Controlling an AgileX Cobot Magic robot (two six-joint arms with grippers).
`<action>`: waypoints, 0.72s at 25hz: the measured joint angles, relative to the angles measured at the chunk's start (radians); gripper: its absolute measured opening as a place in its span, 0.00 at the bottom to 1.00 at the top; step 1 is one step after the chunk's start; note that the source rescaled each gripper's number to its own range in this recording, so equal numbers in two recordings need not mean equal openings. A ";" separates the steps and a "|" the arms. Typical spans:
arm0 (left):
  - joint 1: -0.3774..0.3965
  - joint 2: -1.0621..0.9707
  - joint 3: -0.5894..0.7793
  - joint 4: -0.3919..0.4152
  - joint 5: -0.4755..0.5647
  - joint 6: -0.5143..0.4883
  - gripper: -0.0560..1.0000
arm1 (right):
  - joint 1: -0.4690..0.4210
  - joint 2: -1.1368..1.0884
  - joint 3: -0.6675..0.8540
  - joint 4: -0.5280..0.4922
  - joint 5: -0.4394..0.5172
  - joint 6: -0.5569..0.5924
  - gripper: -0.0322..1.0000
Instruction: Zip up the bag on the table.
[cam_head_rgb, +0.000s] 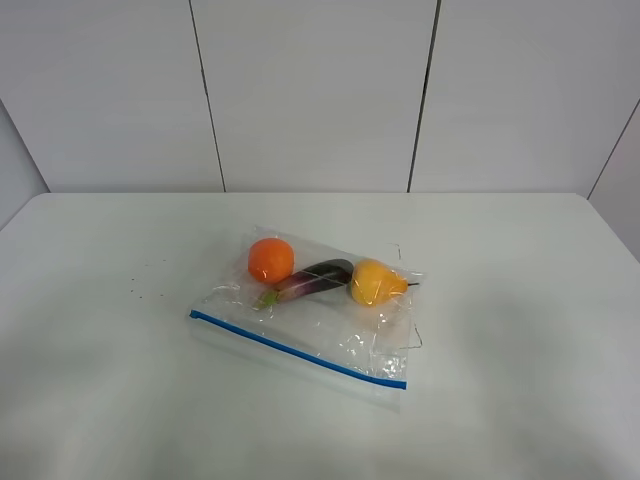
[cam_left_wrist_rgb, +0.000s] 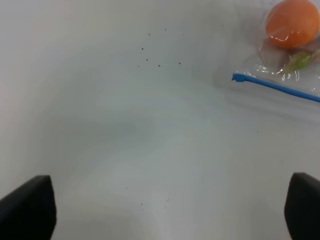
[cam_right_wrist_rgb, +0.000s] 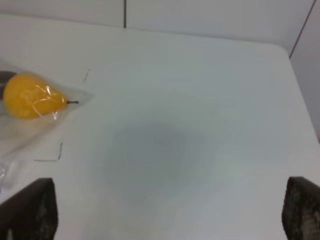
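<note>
Clear plastic, the bag (cam_head_rgb: 315, 310) lay mid-desk (cam_head_rgb: 110, 400), untouched, so the zipping looked not yet begun. Left end effector (cam_left_wrist_rgb: 170, 212) hovered spread apart near its blue zipper strip (cam_left_wrist_rgb: 277, 87); right end effector (cam_right_wrist_rgb: 170, 215) likewise gaped empty beside the pear (cam_right_wrist_rgb: 30, 102).

In the overhead view neither arm is seen. In each wrist view only the two fingertips (cam_left_wrist_rgb: 27, 207) (cam_right_wrist_rgb: 27, 210) are shown at the corners. The bag (cam_left_wrist_rgb: 280, 75) is cut off by both wrist frames' edges.
</note>
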 joint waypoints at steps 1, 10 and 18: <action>0.000 0.000 0.000 0.000 0.000 0.000 1.00 | 0.000 0.000 0.000 -0.008 0.000 0.008 1.00; 0.000 0.000 0.000 0.000 0.000 0.000 1.00 | 0.000 0.000 0.000 -0.017 0.000 0.029 1.00; 0.000 0.000 0.000 0.000 0.000 0.000 1.00 | 0.000 0.000 0.000 -0.017 0.000 0.029 1.00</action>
